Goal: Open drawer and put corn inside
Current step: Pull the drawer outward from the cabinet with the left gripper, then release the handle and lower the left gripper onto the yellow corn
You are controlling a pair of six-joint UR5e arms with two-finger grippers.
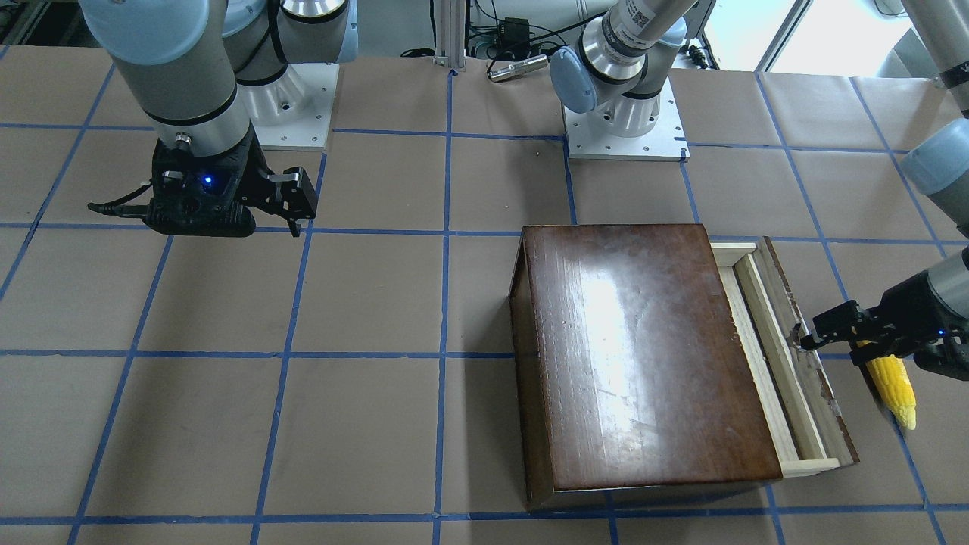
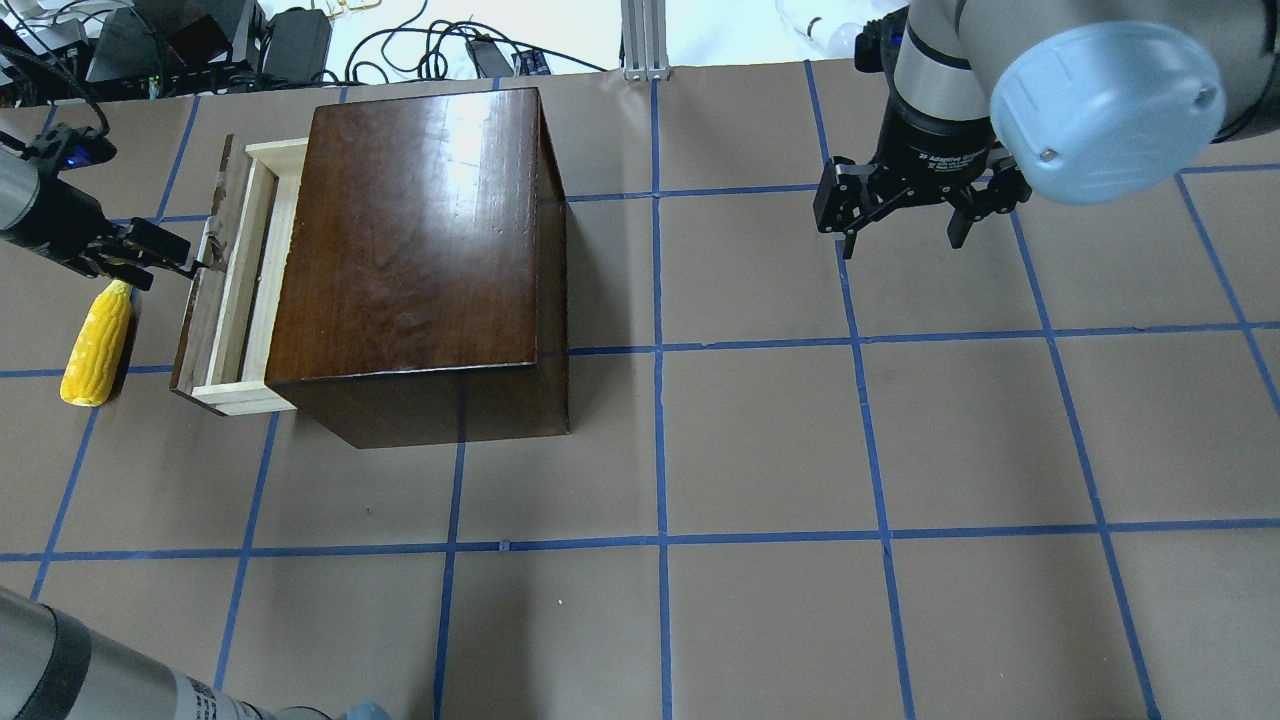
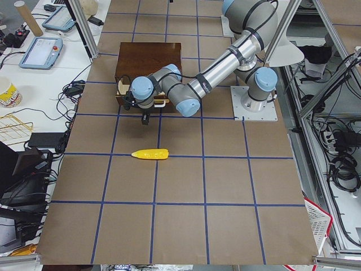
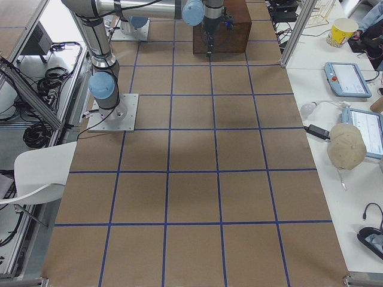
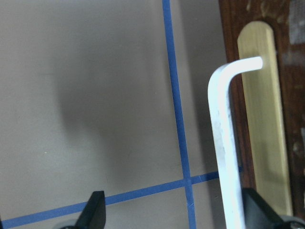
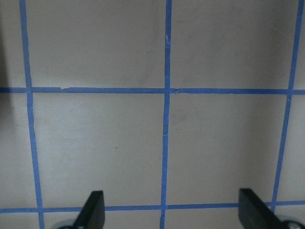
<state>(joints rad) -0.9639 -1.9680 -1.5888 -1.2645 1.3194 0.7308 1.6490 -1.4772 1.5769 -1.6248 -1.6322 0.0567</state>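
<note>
My left claw (image 2: pixel 172 255) is hanging wide at the handle (image 5: pixel 224 143) of the drawer (image 2: pixel 245 270), which is sitting part-open | my right claw (image 2: pixel 905 215) is hovering wide above the counter (image 2: pixel 760 440) | corn (image 2: pixel 97 340) is lying on counter beside drawer front | judging it light, stiff, bumpy: planning mid-cob crosswise grip.

One desk (image 2: pixel 760 450), two robot arms, one box, one corn (image 2: pixel 97 345).
From where I stand I count a left arm (image 1: pixel 939 166) and a right arm (image 2: pixel 1000 60), each with one two-fingered hand: left hand (image 1: pixel 806 337), right hand (image 2: pixel 900 240). The desk carries one dark wooden box (image 2: pixel 410 230) with one drawer (image 2: pixel 240 290) bearing one metal handle (image 5: pixel 224 143). Alongside are a near screen (image 4: pixel 366 133), a far screen (image 4: pixel 345 78), one paper cup (image 4: pixel 344 30) and one white chair (image 4: pixel 36 173).
</note>
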